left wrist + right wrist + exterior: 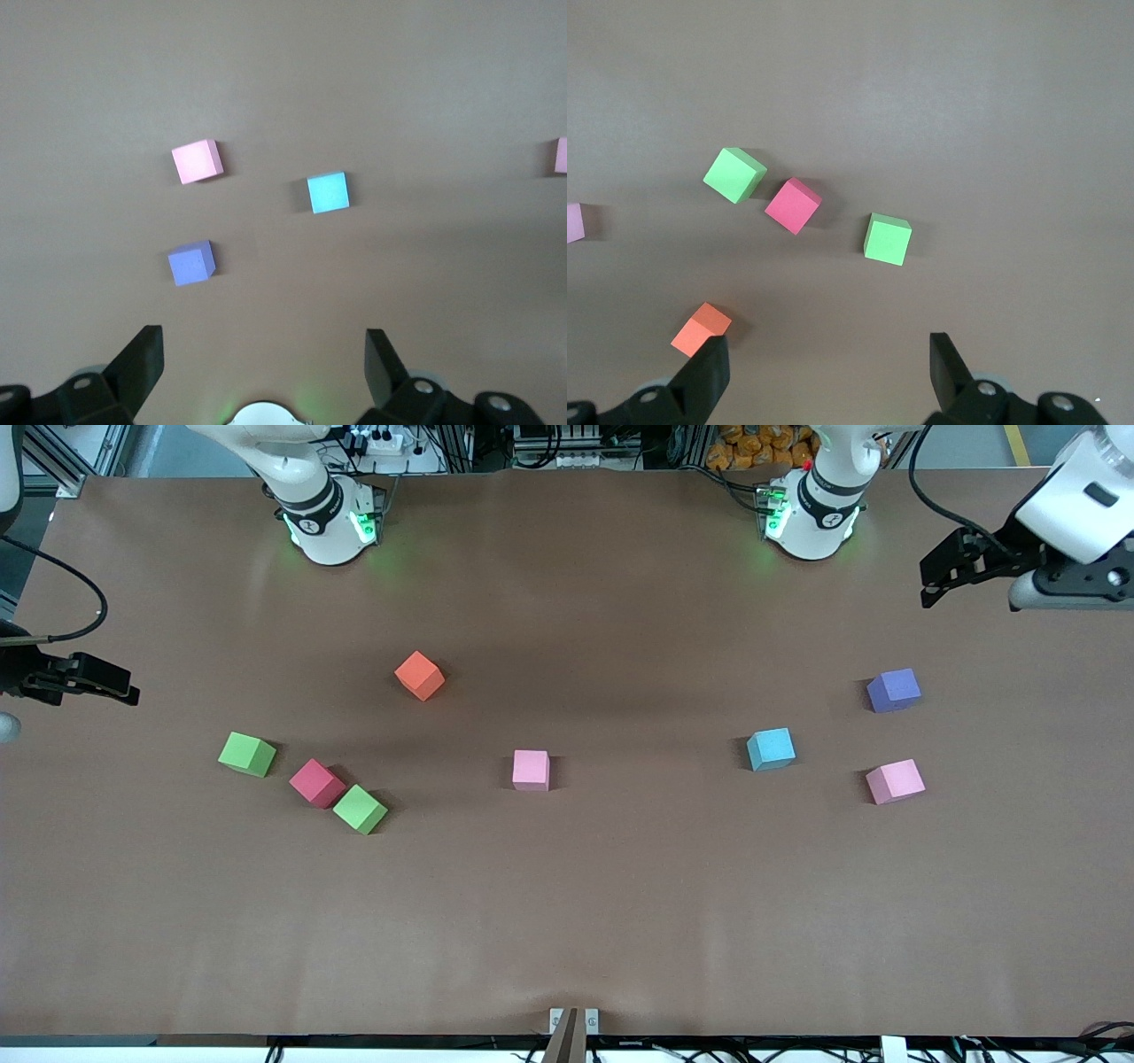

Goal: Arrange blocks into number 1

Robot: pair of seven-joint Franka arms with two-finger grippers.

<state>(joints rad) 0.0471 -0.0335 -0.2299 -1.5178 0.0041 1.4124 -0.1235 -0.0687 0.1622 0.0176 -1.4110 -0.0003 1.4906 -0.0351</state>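
On the table, blocks: eight cubes scattered, none stacked.
Right arm's end: orange block (419,675); nearer the camera, green block (247,754), crimson block (316,783) close to second green block (360,809).
Middle: pink block (531,770).
Left arm's end: sky blue block (771,748), purple block (893,690), second pink block (895,781).
Left gripper (942,576): raised over the table's end, jaws wide, holding nothing.
Right gripper (115,688): raised at its end, jaws wide, holding nothing.

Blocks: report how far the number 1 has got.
Done: nothing; the blocks lie scattered, the crimson block close to a green block. In hand: nothing; the left gripper and right gripper wait open and empty at the table's ends. Left: lining up all eight.
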